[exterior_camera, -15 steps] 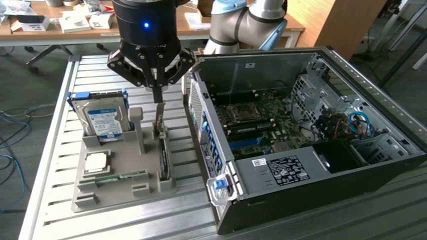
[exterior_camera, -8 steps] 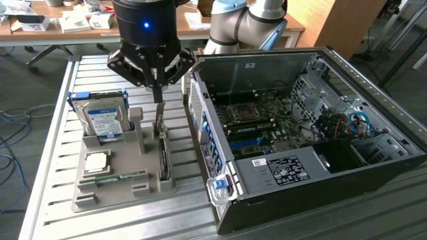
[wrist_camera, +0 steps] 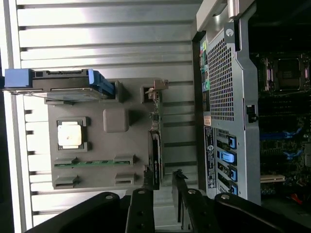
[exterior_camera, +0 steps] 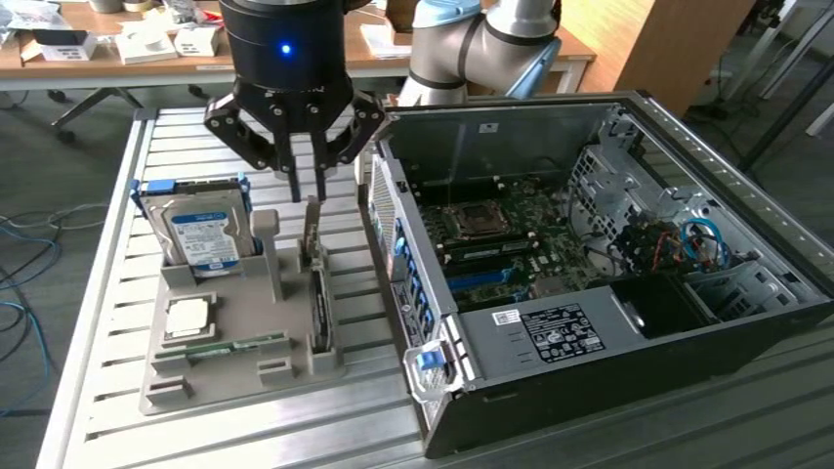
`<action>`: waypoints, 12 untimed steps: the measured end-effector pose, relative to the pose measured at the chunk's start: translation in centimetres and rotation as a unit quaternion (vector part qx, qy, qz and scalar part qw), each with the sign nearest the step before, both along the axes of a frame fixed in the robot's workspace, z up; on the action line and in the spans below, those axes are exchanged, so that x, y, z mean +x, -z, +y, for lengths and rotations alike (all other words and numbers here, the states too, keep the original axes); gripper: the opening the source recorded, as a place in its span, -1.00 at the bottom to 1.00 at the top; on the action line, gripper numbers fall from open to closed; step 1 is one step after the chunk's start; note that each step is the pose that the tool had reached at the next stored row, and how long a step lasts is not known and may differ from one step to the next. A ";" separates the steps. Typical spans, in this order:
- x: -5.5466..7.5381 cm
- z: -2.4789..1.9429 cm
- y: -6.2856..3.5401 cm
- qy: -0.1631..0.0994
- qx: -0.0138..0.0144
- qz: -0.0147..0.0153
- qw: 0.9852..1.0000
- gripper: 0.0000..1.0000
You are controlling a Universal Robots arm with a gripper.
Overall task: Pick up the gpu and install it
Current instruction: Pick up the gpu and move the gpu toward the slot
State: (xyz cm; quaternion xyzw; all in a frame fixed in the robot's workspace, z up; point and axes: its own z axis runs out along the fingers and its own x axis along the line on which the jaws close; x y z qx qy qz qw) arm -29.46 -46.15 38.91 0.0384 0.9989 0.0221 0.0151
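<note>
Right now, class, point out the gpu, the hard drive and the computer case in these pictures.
gpu (exterior_camera: pixel 318 293), exterior view, upper edge of the card standing in the tray.
hard drive (exterior_camera: pixel 205 237), exterior view, its blue-white label.
computer case (wrist_camera: pixel 221 73), wrist view, the perforated metal panel.

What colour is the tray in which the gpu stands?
Grey. The tray under the gpu shows best in the wrist view.
</note>
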 end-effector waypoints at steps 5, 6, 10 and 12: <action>0.0 0.00 0.00 0.000 0.000 0.000 1.000 -0.07; 0.0 0.00 0.00 0.000 0.000 0.000 1.000 -0.07; 0.0 -0.01 0.31 0.000 0.005 0.000 1.000 0.06; 0.0 0.00 0.61 0.000 0.007 0.000 1.000 0.06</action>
